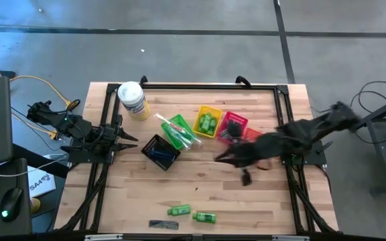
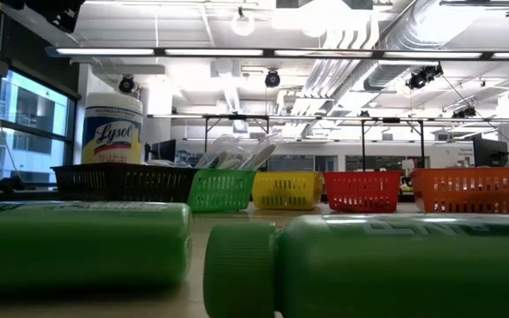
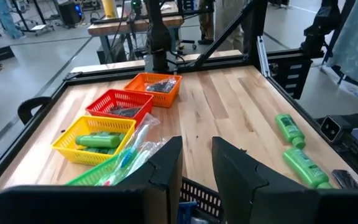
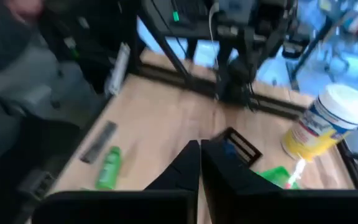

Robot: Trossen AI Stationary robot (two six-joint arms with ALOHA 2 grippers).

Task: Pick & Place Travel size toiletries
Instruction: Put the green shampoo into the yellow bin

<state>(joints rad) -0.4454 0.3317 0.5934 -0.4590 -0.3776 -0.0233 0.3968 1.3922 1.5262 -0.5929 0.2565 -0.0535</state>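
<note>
**Right gripper closed over mid-table, holding nothing**

The table (image 1: pixel 200 187) carries a row of baskets (image 1: pixel 208 122) at centre. The right gripper (image 1: pixel 220 159), fingers together and empty, hovers over mid-table. The left gripper (image 1: pixel 131 138), slightly parted, waits at 9 o'clock. Two green bottles (image 1: pixel 191 213) and a comb (image 1: pixel 163 225) lie at 6 o'clock.

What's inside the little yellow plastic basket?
The yellow plastic basket holds bright green mini bottles, lying on their sides; the high view shows green there too. Anything beneath them is covered, so the exact number cannot be told.
</note>
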